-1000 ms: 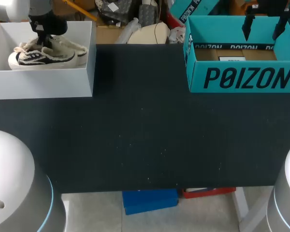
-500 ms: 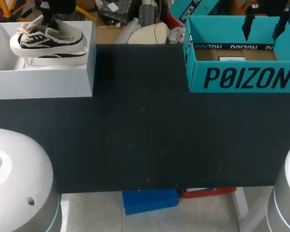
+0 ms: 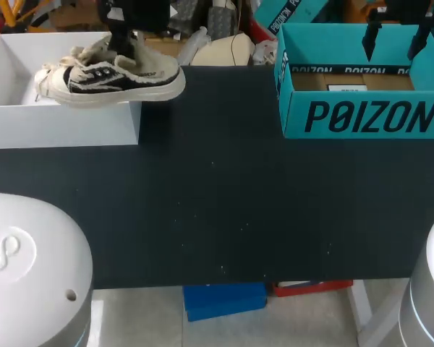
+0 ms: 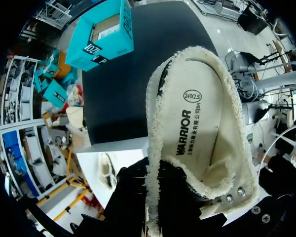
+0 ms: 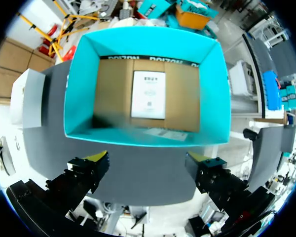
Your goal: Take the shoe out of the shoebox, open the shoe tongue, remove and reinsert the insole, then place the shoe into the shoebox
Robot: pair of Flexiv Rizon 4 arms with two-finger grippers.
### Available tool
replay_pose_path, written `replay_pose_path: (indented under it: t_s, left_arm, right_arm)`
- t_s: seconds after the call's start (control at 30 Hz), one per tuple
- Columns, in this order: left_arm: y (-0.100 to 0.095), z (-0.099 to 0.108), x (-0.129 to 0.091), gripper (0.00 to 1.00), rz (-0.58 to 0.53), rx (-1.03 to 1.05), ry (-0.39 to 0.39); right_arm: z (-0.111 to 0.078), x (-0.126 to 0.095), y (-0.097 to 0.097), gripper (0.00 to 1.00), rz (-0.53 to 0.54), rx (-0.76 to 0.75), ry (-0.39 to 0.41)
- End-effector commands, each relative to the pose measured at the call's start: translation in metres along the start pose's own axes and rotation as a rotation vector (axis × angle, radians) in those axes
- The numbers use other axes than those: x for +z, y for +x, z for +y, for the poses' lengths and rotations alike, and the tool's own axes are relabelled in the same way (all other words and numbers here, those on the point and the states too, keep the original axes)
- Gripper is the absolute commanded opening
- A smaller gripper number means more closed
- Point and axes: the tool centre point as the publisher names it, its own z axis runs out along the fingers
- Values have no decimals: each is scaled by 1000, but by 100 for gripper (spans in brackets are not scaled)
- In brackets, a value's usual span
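A cream and black shoe [image 3: 108, 76] hangs in the air over the right wall of the white shoebox [image 3: 58, 123], toe to the left. My left gripper [image 3: 121, 45] holds it from above, shut on the fleecy collar. In the left wrist view the shoe [image 4: 197, 128] fills the space ahead of my left gripper [image 4: 155, 190], its printed insole [image 4: 195, 123] showing, with the white shoebox [image 4: 113, 165] below. My right gripper [image 3: 396, 40] hangs open above the teal box [image 3: 362, 116]. From the right wrist, my right gripper [image 5: 148, 163] has nothing between its yellow fingertips [image 5: 96, 158].
The teal box [image 5: 143, 84] stands at the back right, open on top, with a cardboard floor and a white label inside. It also shows in the left wrist view as the teal box [image 4: 106, 29] across the black table [image 3: 224, 188].
My left arm has lifted the shoe out of the white shoebox and carried it to the right, over the box's right wall. The right arm has not moved.
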Motion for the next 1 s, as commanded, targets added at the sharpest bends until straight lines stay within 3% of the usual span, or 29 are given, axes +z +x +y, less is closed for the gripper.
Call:
replay_pose_path:
  t_s: [0.03,0.2,0.37,0.6,1.0]
  left_arm:
    - [49,-41,-5,0,-80,10,-75]
    - [72,-82,16,0,-34,13,-67]
    - [83,-108,46,0,-2,-16,-59]
    - [76,-132,96,0,53,-19,-43]
    - [56,-162,179,0,96,-32,-98]
  right_arm:
    - [0,0,0,100,0,0,0]
    - [0,0,0,100,0,0,0]
    - [0,0,0,100,0,0,0]
    - [0,0,0,100,0,0,0]
    - [0,0,0,100,0,0,0]
